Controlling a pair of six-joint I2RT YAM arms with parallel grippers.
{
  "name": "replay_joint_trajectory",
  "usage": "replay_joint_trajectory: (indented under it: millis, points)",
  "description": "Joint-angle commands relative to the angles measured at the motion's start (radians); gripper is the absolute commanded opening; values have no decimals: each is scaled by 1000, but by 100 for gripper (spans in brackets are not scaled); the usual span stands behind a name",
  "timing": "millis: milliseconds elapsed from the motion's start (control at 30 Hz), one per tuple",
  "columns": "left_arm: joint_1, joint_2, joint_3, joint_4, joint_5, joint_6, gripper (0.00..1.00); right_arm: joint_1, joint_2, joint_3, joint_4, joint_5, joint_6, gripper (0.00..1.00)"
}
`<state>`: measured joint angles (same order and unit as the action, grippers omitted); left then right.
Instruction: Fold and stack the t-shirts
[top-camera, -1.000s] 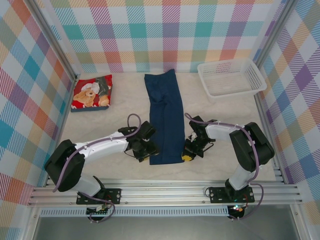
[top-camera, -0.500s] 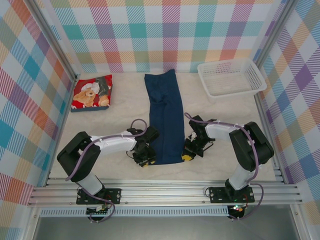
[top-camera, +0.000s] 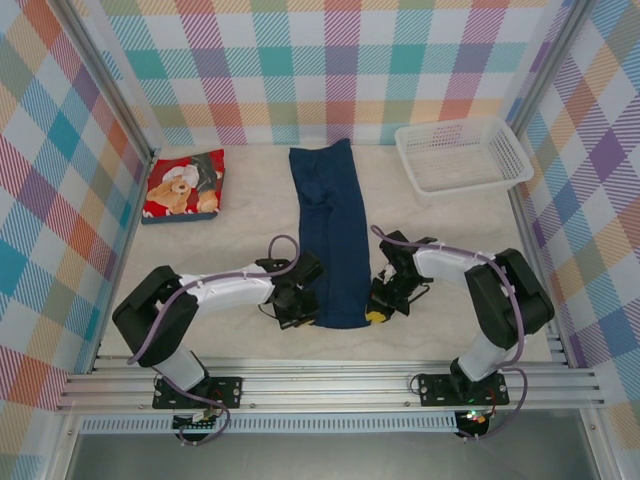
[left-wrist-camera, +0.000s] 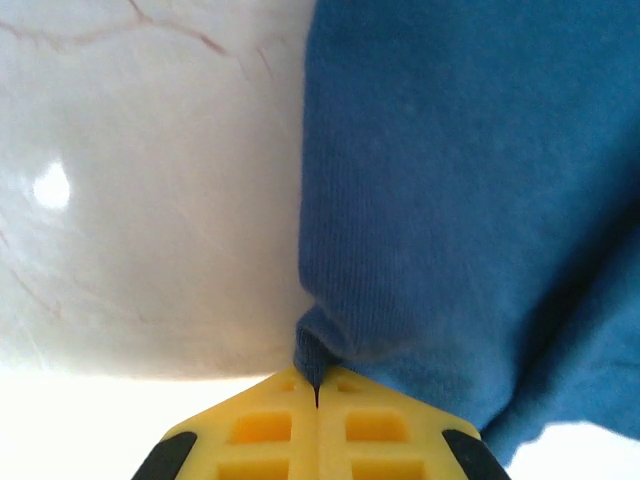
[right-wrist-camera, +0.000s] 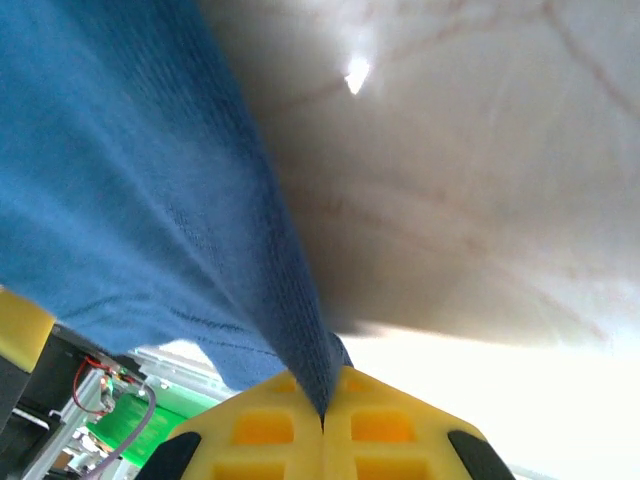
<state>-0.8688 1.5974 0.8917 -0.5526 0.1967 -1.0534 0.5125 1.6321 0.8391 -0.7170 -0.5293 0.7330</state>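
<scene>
- Two shirts lie on the table (top-camera: 240, 235). The navy shirt (top-camera: 330, 235) is a long, thin strip in the middle. It runs from the far edge down toward the near edge.
- The red shirt (top-camera: 185, 185), with a teddy bear on it, sits in the far left corner. It looks folded into a small square already. I think it waits there so the navy shirt can go on top of it.
- The left gripper (top-camera: 303, 312) is at the near left corner of the navy shirt. Its two yellow fingers are pressed tight together with a little fold of blue cloth pinched between them.
- The right gripper (top-camera: 376, 312) is at the near right corner of the same shirt. Its fingers are squeezed together on the cloth edge too, and the cloth pulls up from the table into the pinch.
- I think each arm holds one near corner so the end stays flat and straight when they lift it. Then they can carry that end to the far edge and fold the strip in half.
- If one pinch holds only a tiny bit of cloth, that corner could slip out and the fold would go crooked.
- A white basket (top-camera: 462, 155) stands in the far right corner, well apart from both shirts.
</scene>
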Motion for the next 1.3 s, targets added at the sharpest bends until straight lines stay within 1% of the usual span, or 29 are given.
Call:
replay_joint_trajectory:
  millis: [0, 233, 333, 467, 567, 667, 800, 933, 1033, 1133, 1267]
  points:
    - [-54, -85, -15, -80, 11, 12, 0, 34, -74, -20, -124, -34, -51, 0]
    - [-153, -252, -102, -132, 98, -83, 0, 66, -248, -81, -303, -60, -88, 0]
    - [-162, -311, -100, -158, 101, -106, 0, 64, -324, -67, -364, -59, -64, 0]
    - [-145, -321, -32, -185, 64, -107, 0, 62, -344, -2, -374, -86, -5, 0]
    - [-105, -307, 77, -216, -6, -96, 0, 36, -307, 96, -395, -63, 7, 0]
    - [-35, -267, 173, -237, -60, -57, 0, -14, -245, 190, -412, -25, 3, 0]
    - [74, -174, 263, -211, -46, 11, 0, -83, -141, 300, -377, -18, 20, 0]
    - [172, -69, 342, -176, -39, 60, 0, -125, -5, 417, -352, -6, 28, 0]
    - [235, 11, 406, -142, -23, 78, 0, -150, 69, 498, -333, 21, 40, 0]
    - [263, 96, 504, -168, -42, 121, 0, -168, 152, 594, -340, 48, 40, 0]
    - [290, 186, 579, -176, -37, 147, 0, -183, 253, 707, -333, 64, 41, 0]
